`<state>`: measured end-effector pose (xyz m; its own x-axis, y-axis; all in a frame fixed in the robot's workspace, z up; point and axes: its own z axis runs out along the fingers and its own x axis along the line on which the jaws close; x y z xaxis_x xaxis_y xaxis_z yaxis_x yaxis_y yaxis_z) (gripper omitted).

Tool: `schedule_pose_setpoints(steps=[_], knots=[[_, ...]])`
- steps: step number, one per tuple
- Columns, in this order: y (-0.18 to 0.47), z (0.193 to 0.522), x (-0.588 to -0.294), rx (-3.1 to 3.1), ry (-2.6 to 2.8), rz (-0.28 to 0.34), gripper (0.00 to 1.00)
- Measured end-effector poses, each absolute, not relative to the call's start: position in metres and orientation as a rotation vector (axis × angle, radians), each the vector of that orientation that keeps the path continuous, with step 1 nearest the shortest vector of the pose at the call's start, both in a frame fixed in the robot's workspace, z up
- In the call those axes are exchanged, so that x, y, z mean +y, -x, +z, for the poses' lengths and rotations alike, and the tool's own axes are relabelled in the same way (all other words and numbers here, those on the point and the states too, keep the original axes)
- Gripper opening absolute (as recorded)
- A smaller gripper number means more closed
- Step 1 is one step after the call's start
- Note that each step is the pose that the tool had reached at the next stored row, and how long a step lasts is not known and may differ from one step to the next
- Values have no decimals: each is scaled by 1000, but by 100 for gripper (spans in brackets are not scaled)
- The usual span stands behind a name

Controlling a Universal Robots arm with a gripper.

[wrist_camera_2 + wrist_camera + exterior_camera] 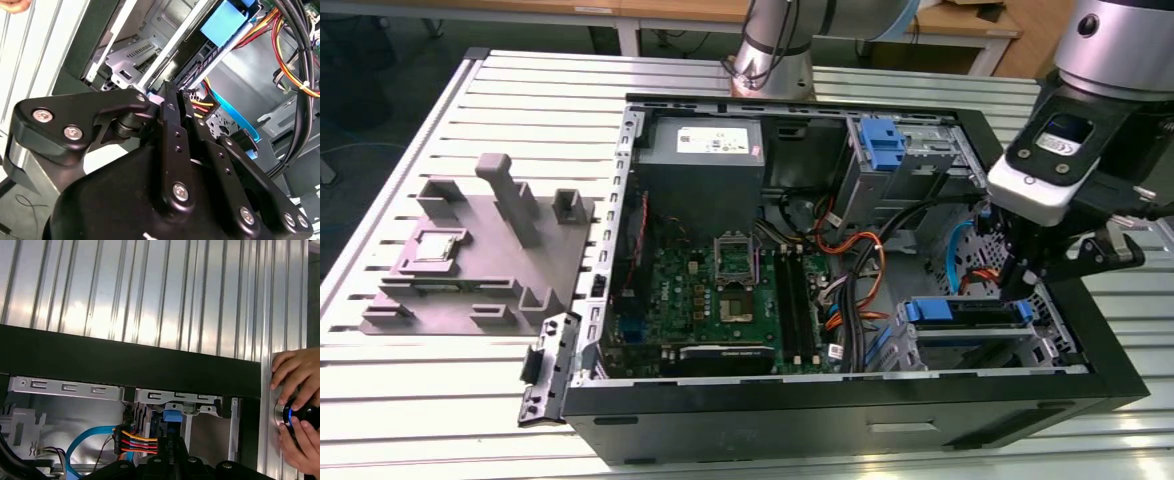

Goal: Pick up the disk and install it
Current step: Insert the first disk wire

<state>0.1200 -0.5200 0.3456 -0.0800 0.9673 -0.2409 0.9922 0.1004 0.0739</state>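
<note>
Gripper (1017, 290) over the disk (967, 311) in computer case (854, 410), fingers apparently closed, empty.

Open computer case (854, 400) beside grey fixture (480, 250) (slatted table (427, 400)).

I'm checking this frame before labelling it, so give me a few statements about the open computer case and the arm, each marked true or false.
1. The black open computer case lies on a ribbed metal table. True.
2. The black gripper hangs over the grey moulded fixture at the exterior view's left. False: it reaches into the case at the exterior view's right, by the blue-framed disk in its bay.
3. A person's hand rests on a round button with a blue light in the first wrist view. True.
4. The grey moulded fixture sits inside the case. False: it stands on the table beside it.
</note>
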Motion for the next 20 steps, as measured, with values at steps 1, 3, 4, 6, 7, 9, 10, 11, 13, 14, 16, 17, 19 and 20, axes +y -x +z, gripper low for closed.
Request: schedule_pose_setpoints(steps=[1, 3, 4, 6, 7, 9, 10, 11, 13, 14, 16, 17, 19, 20], knots=[[-120, 345, -520, 2146, -1964, -158, 17], [-120, 344, -521, 2145, -1973, -153, 17], [-120, 343, -522, 2145, -1978, -152, 17], [-120, 343, -523, 2144, -1987, -150, 17], [-120, 342, -523, 2143, -1993, -149, 17], [-120, 342, -523, 2132, -2008, -149, 17], [-120, 341, -523, 2122, -2020, -151, 17], [-120, 341, -523, 2109, -2034, -153, 17], [-120, 340, -523, 2076, -2070, -158, 17], [-120, 339, -523, 2059, -2088, -160, 17], [-120, 338, -523, 2041, -2107, -162, 17], [-120, 338, -523, 2040, -2113, -159, 17], [-120, 337, -525, 2046, -2122, -146, 17], [-120, 337, -527, 2050, -2126, -139, 17]])
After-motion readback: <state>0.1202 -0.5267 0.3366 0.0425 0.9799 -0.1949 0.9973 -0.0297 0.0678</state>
